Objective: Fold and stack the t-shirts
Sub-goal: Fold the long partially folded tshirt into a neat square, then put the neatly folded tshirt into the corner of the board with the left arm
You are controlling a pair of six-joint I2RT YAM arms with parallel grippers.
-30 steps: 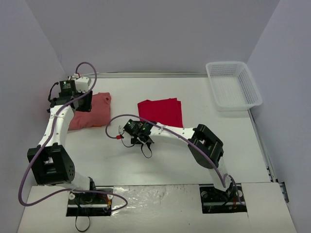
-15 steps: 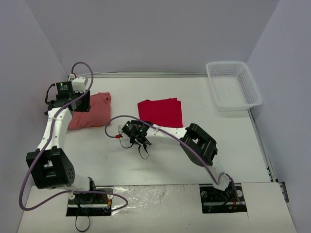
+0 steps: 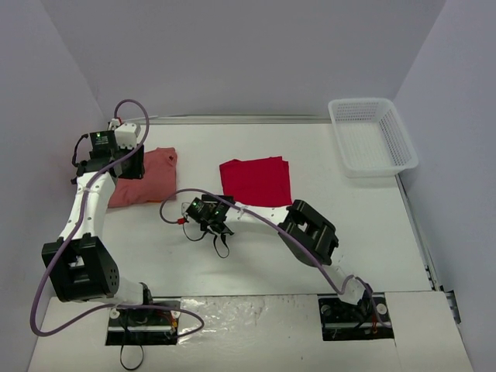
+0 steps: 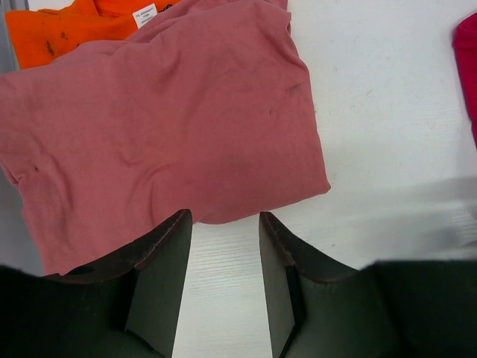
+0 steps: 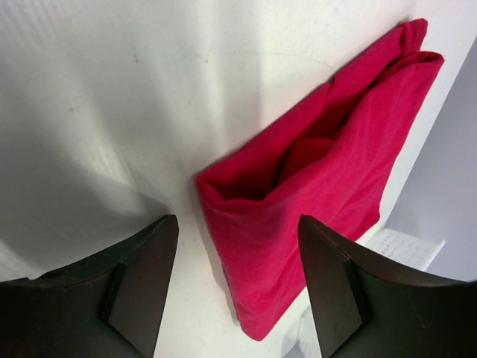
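A salmon pink t-shirt [image 3: 151,177] lies folded at the left of the table, with an orange t-shirt [image 4: 67,26] showing from under its far edge. My left gripper [image 3: 130,163] hovers over the pink shirt's near edge [image 4: 164,112]. It is open [image 4: 223,218], with only bare table between its fingers. The bright red t-shirt [image 3: 256,180] lies folded in the middle. My right gripper [image 3: 206,212] is low over the table, just left of and nearer than it. It is open [image 5: 238,224] and holds nothing, and the red shirt's folded corner [image 5: 320,179] lies ahead of it.
A white mesh basket [image 3: 372,136] stands at the back right corner. Grey walls close in the table on the left, back and right. The right arm's elbow [image 3: 310,231] rests low right of the table's centre, partway towards the front.
The right gripper has drawn left and nearer, away from the red shirt, and its jaws widened a little. The left wrist shifted slightly over the pink shirt.
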